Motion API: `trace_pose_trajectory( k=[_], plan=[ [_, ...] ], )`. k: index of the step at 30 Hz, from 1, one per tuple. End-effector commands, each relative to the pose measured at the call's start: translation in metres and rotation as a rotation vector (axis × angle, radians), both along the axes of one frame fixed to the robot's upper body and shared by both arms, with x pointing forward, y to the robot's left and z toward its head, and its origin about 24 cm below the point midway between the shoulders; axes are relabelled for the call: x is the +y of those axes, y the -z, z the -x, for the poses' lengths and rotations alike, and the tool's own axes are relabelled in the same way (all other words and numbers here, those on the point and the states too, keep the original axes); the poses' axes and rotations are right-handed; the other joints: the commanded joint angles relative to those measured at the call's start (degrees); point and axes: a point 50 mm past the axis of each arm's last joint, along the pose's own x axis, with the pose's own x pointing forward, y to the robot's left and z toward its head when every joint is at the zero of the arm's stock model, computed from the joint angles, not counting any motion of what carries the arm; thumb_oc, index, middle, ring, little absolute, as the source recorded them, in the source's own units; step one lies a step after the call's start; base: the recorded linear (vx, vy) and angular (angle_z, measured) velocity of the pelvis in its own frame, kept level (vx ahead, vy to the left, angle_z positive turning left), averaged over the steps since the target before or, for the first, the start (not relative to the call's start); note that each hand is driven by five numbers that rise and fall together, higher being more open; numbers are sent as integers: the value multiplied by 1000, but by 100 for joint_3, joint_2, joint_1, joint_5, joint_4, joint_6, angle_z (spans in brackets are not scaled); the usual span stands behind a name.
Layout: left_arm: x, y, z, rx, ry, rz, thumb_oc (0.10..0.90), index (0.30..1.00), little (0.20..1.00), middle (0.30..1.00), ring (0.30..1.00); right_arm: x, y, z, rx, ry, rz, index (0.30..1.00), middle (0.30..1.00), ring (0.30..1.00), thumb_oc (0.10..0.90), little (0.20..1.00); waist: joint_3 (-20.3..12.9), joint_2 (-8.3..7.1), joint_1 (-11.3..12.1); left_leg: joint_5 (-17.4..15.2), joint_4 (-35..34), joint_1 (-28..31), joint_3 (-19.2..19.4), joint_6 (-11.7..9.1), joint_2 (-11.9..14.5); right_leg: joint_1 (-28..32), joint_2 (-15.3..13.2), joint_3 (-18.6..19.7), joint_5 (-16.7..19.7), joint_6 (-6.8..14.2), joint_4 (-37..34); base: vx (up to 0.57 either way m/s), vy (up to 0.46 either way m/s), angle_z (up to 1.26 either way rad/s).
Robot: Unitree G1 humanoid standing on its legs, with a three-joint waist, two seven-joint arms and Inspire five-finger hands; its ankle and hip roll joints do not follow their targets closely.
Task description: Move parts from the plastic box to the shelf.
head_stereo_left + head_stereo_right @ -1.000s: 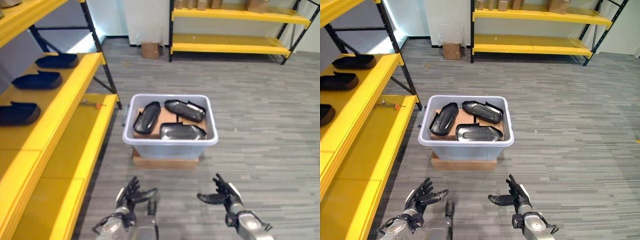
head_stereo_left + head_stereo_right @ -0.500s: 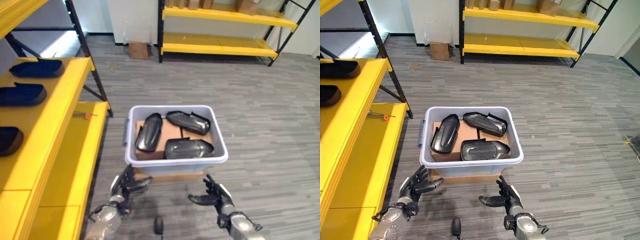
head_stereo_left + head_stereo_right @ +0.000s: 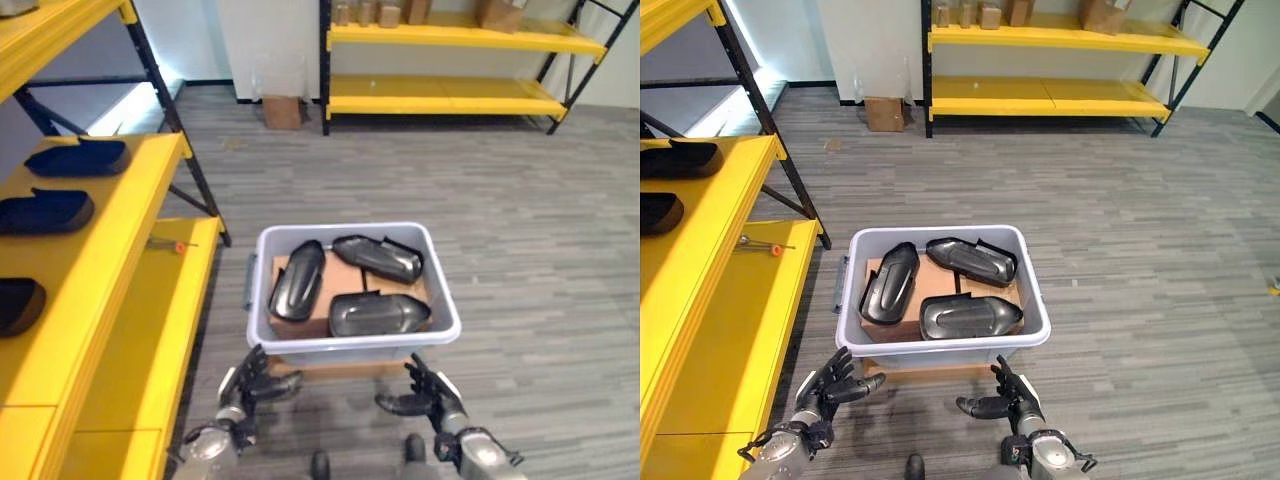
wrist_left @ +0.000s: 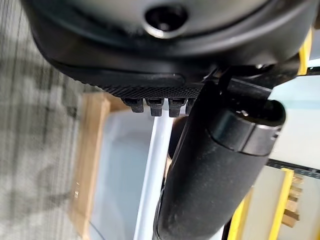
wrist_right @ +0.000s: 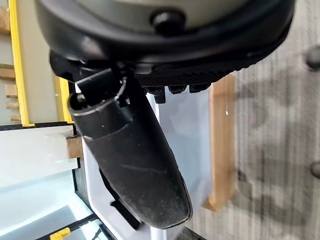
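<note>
A pale grey plastic box [image 3: 352, 347] stands on a flat wooden board on the floor. It holds three glossy black moulded parts [image 3: 297, 279] lying on cardboard [image 3: 340, 275]. My left hand [image 3: 248, 379] is low in front of the box's near left corner, fingers spread and empty. My right hand [image 3: 428, 389] hovers before the near right corner, also open and empty. Both hands are a little short of the box wall [image 4: 125, 170]. The yellow shelf [image 3: 120, 240] runs along the left, with similar dark parts [image 3: 45, 210] lying on its upper level.
A small orange-tipped tool [image 3: 168, 244] lies on the shelf's lower level. Another yellow rack [image 3: 450, 95] stands at the far wall with a cardboard box [image 3: 282, 110] on the floor beside it. Grey plank floor lies open to the right of the plastic box.
The whole view has shifted, so the box now sits closer. Both hands have come nearer to the box's front wall and stay open.
</note>
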Motion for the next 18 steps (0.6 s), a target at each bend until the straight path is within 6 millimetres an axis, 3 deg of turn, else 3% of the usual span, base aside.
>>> trace_pose_trajectory(
  k=[1, 4, 5, 18],
  plan=[
    [-15, -29, -31, -202, 66, 25, 900, 1000, 1000, 1000, 1000, -16, -35, -31, -205, -18, 53, 1000, 1000, 1000, 900, 1000, -323, 343, -134, -323, 195, -91, -190, -248, 711, -149, 284, -15, -503, -8, 545, 43, -210, -3],
    [-15, -29, -31, -204, 58, 37, 900, 1000, 1000, 1000, 1000, -18, -35, -32, -210, -12, 58, 1000, 1000, 1000, 900, 1000, -353, 366, -141, -220, 105, -93, -235, -338, 851, -116, 409, -61, -652, -79, 563, 10, -202, 13],
    [-19, -28, -31, -202, 58, 52, 900, 1000, 1000, 1000, 1000, -23, -35, -32, -209, 0, 66, 1000, 1000, 1000, 900, 1000, -353, 410, -150, -71, -24, -92, -314, -466, 1087, -82, 602, -153, -870, -201, 588, -2, -248, 13],
    [-24, -24, -30, -191, 56, 83, 900, 1000, 1000, 1000, 1000, -28, -44, -39, -257, 8, 80, 1000, 1000, 1000, 900, 1000, -378, 507, -120, 171, -126, -45, -312, -744, 1445, 250, 954, -358, -970, -401, 144, 19, -116, 4]
  ],
)
